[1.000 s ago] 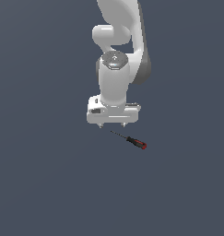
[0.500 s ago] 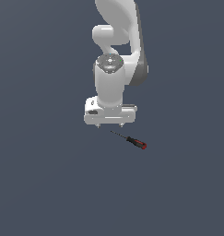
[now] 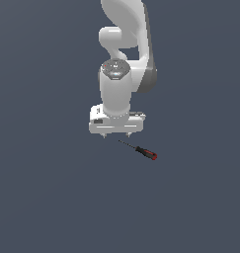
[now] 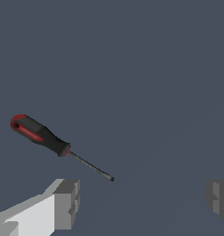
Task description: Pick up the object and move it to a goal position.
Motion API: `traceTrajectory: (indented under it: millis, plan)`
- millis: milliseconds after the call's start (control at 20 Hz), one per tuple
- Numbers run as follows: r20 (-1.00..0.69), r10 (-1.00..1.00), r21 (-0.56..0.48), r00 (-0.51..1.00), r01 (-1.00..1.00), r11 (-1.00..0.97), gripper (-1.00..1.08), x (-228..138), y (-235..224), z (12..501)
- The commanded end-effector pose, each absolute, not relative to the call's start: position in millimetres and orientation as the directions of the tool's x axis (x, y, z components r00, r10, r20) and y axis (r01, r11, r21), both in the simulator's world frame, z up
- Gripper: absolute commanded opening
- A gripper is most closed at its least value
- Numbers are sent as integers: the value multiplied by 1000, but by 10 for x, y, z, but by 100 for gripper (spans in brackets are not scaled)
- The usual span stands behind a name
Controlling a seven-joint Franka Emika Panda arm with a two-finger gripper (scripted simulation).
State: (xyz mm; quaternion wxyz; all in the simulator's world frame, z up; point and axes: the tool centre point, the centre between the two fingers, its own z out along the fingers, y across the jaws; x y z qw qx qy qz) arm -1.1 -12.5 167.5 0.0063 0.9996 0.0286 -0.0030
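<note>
a flat, plain slate-grey floor (image 3: 47,197) fills the whole scene. a white robot arm (image 3: 125,54) comes down from the top of the exterior view, its wrist pointing straight down. at its end is a wide white gripper (image 3: 116,135), hanging a little above the floor. in the wrist view its two grey fingertips (image 4: 67,203) stand far apart with only bare floor between them, so the jaws are spread wide and hold nothing. the smallest thing is the screwdriver (image 3: 141,150), lying flat on the floor just beside the gripper, toward the exterior view's right and nearer the camera. its thin dark shaft (image 4: 91,167) points back toward the gripper, the tip ending close to one fingertip without touching it. its black-and-red handle (image 4: 38,134) lies at the far end, away from the gripper.
</note>
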Motion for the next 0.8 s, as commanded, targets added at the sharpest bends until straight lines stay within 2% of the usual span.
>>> traceTrajectory:
  millis: [0,350,750]
  plan:
    - [-7,77,13,997,77,-997,100,-12,-106,1652]
    - [-11,193,17,981,194,-981,100,-18,-2,1523]
    - [-16,420,18,907,421,-907,100,-41,222,1270]
